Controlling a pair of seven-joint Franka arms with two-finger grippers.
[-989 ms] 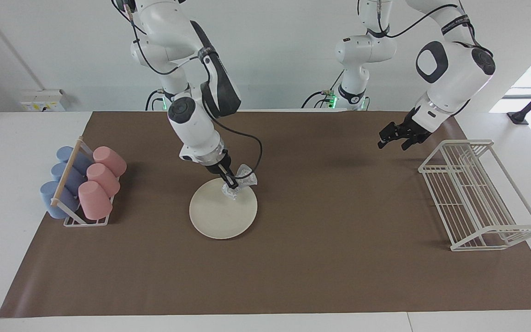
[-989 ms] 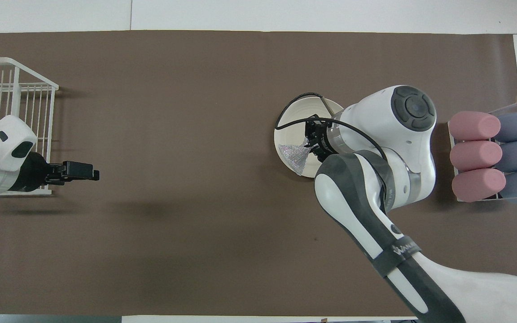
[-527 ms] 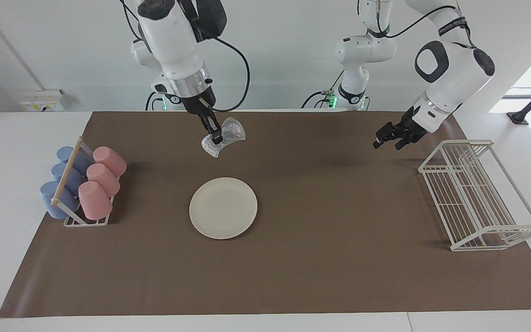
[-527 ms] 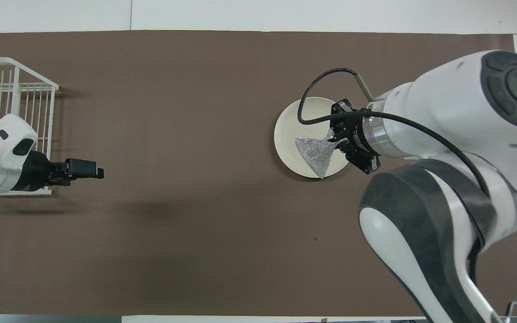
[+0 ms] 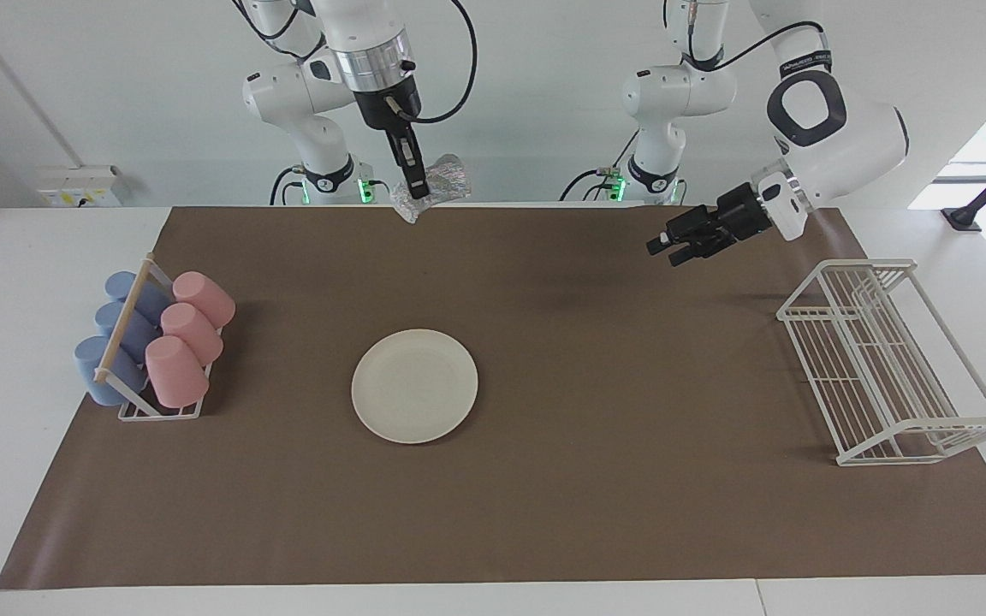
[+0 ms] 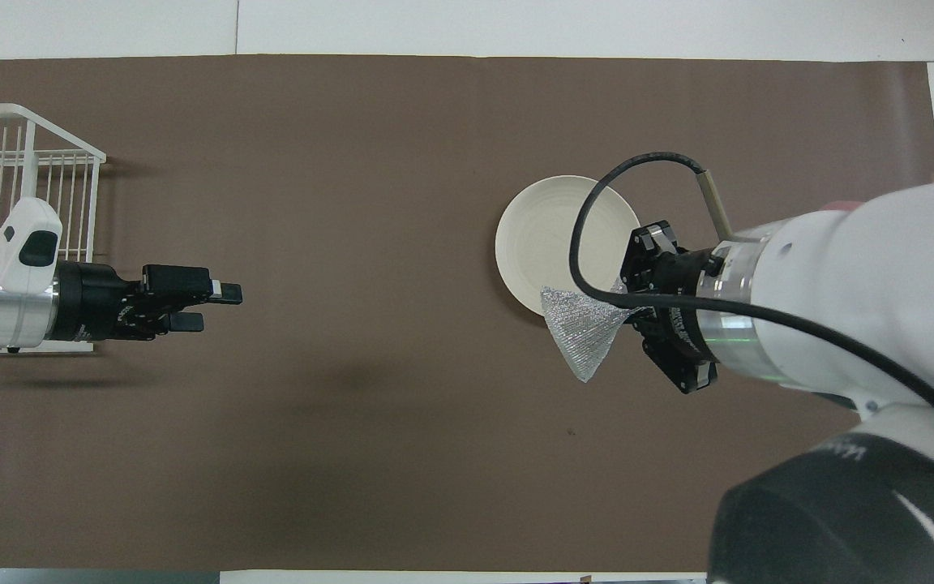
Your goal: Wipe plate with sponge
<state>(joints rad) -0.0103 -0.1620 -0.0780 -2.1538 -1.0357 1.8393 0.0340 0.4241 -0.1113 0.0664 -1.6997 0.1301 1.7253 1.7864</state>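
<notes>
While pinched in the right hand point(image 5: 418, 190), crinkly silver sponge point(image 5: 435, 183); smooth round plate point(image 5: 414, 386) below.

Plate point(image 5: 414, 386) lies bare on the brown mat point(image 5: 596, 479), open from above and all sides. Cup rack point(image 5: 153, 346) stands at the right arm's end of the mat, wire rack point(image 5: 885, 359) at the left arm's end. Right gripper point(image 5: 418, 190) with sponge point(image 5: 433, 185) hangs high, well clear of plate. Left gripper point(image 5: 660, 247) hovers over bare mat near wire rack.
</notes>
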